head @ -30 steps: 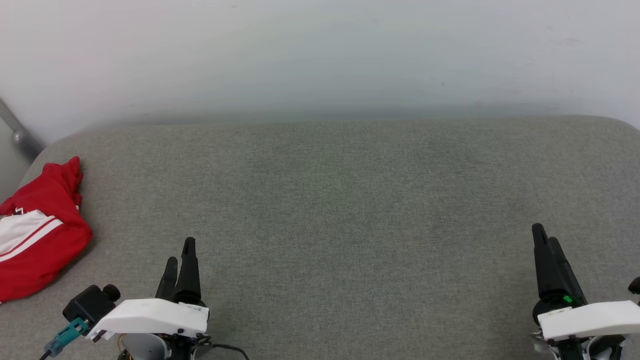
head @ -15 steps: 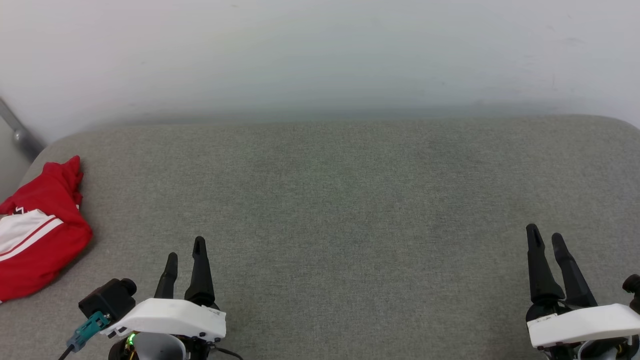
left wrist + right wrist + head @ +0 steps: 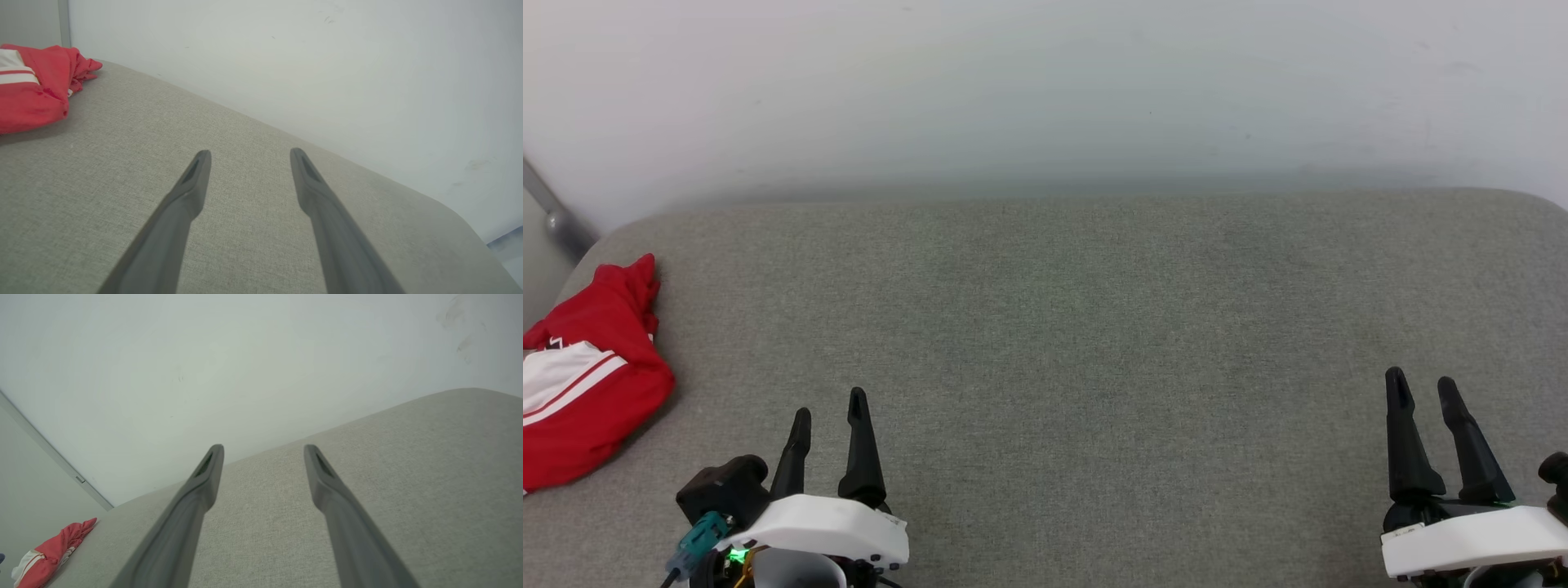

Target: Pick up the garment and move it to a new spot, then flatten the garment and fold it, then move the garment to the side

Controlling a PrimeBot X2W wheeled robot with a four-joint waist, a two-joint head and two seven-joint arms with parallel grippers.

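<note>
From the head, left claw (image 3: pixel 829 403) and right claw (image 3: pixel 1420 378) wide, empty, clear of crumpled red jersey (image 3: pixel 588 392); from left wrist, white wall beyond cushion (image 3: pixel 102 171).

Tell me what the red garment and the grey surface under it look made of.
The crumpled red-and-white garment: probably thin, smooth jersey cloth; it bunches in soft folds. The grey padded surface: matte woven upholstery fabric, going by its fine flecked weave.
</note>
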